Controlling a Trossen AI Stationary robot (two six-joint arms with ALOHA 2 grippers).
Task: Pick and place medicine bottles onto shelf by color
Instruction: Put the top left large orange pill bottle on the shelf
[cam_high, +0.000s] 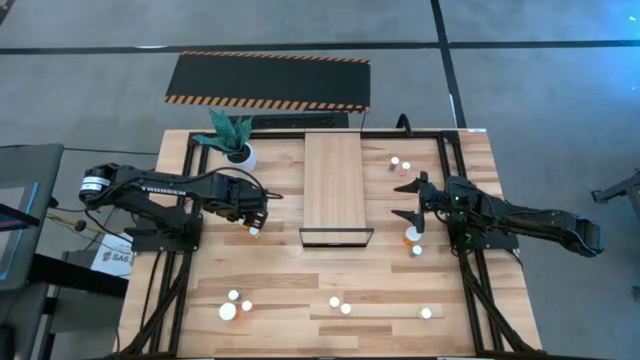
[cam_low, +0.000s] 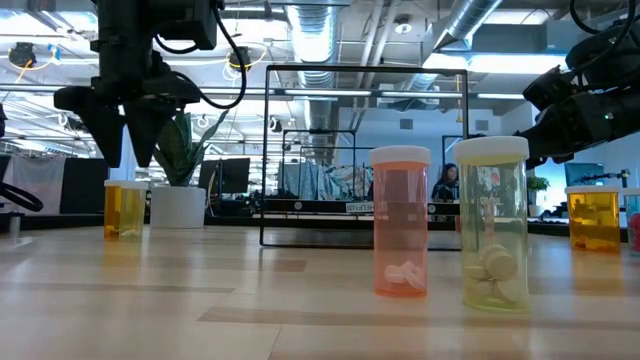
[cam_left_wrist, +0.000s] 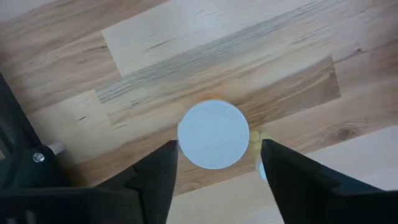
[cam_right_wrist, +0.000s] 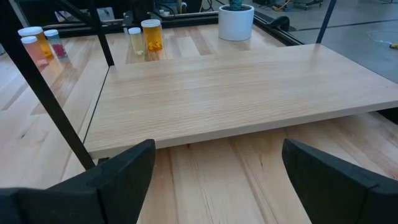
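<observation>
Two bottles, one pink (cam_low: 401, 222) and one yellowish (cam_low: 492, 222), stand upright nearest the low camera on the plank worktop (cam_high: 300, 290), pills resting at the bottom of each. Behind them the left gripper (cam_high: 257, 212) hangs directly above an orange bottle (cam_low: 125, 208) beside the white plant pot (cam_low: 179, 206), its fingers (cam_left_wrist: 158, 180) parted on either side of the white cap (cam_left_wrist: 213, 135) and not touching it. Seen from above, that bottle stands left of the shelf (cam_high: 333, 182), near its dark-framed end. Across the shelf, the right gripper (cam_high: 410, 200) hovers with jaws wide apart and empty, facing the board's long edge. More white-capped bottles (cam_high: 414, 240) are scattered along the near worktop (cam_high: 233, 303) and close to the right arm.
</observation>
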